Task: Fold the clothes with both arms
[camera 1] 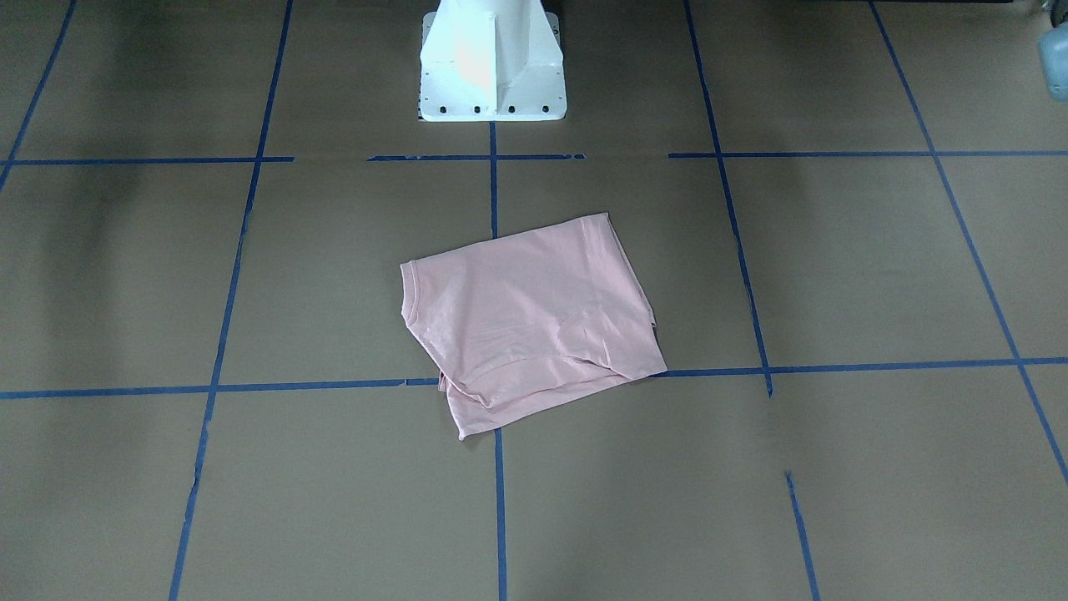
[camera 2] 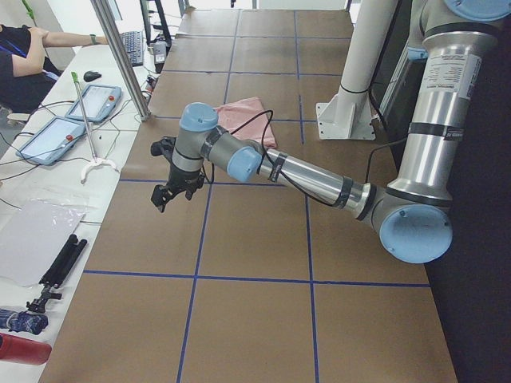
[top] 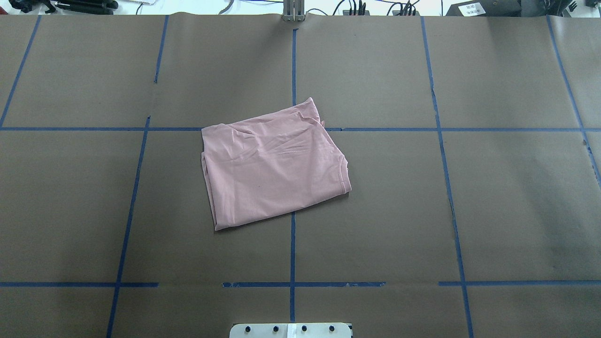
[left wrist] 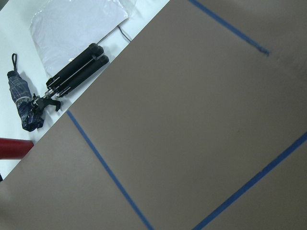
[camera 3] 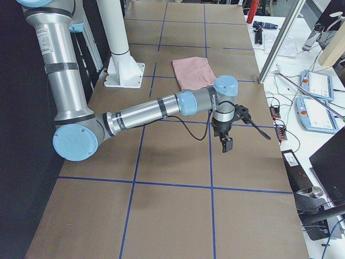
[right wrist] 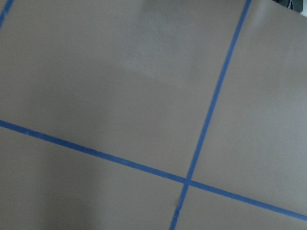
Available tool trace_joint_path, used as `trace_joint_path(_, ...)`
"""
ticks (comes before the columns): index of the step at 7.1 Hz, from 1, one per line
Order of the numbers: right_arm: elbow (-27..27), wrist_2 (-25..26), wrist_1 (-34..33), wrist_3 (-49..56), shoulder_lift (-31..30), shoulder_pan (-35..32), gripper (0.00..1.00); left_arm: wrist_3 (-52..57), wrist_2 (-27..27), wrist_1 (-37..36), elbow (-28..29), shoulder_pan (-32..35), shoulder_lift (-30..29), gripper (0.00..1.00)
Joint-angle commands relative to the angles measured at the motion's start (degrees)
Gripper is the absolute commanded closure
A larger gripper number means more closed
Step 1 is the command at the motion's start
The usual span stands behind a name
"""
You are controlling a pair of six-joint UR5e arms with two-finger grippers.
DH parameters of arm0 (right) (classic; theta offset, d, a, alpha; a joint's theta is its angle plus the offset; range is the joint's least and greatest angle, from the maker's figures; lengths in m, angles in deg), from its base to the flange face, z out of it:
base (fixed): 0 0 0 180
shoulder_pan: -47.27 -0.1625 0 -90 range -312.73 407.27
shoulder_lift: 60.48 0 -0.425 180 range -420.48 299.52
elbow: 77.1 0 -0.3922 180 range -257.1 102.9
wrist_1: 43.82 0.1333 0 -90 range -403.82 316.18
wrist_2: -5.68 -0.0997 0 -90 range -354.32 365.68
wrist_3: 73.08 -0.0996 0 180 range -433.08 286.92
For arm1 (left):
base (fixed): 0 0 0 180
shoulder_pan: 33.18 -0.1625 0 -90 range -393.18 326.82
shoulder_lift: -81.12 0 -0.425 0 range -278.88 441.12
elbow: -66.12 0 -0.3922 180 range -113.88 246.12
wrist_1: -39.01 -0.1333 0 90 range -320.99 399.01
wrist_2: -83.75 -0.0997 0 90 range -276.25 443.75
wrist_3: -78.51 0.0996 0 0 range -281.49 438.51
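Note:
The pale pink T-shirt [camera 1: 534, 321] lies folded into a rough rectangle at the middle of the brown table, also in the overhead view [top: 272, 164]. Its dog print and lettering are hidden. Only part of an arm shows in the front view, and none in the overhead view. My left gripper [camera 2: 166, 194] hangs above the table's left part, away from the shirt [camera 2: 243, 116]. My right gripper [camera 3: 226, 143] hangs above the right part, away from the shirt [camera 3: 193, 73]. Both are open. Both wrist views show bare table.
The white pedestal [camera 1: 492, 75] stands at the robot's side of the table. Beyond the table's far edge lie a black tripod [left wrist: 72, 72], a folded umbrella [left wrist: 21, 108], teach pendants [camera 2: 96, 100] and a metal post [camera 2: 120, 56]. Blue tape lines [top: 292, 244] grid the table.

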Motion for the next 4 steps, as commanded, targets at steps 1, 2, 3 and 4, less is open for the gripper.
trace_joint_path(1, 3.98, -1.31, 1.56, 4.24, -8.61, -5.49, 0.00, 2.51, 9.39, 0.86, 9.81, 8.84, 1.71, 0.00)
trace_joint_path(2, 6.42, -0.96, 1.83, 4.50, -12.67, -7.33, 0.00, 2.33, 9.34, 0.60, 11.68, 8.78, 5.11, 0.00)
trace_joint_path(3, 6.62, -1.91, 4.62, 3.89, -16.27, -7.53, 0.00, 2.76, 9.95, 1.12, 14.49, 9.13, 7.49, 0.00)
trace_joint_path(4, 6.71, -4.88, 6.04, 3.89, -19.09, -7.96, 0.00, 2.07, 9.61, 0.08, 14.86, 9.04, 8.04, 0.00)
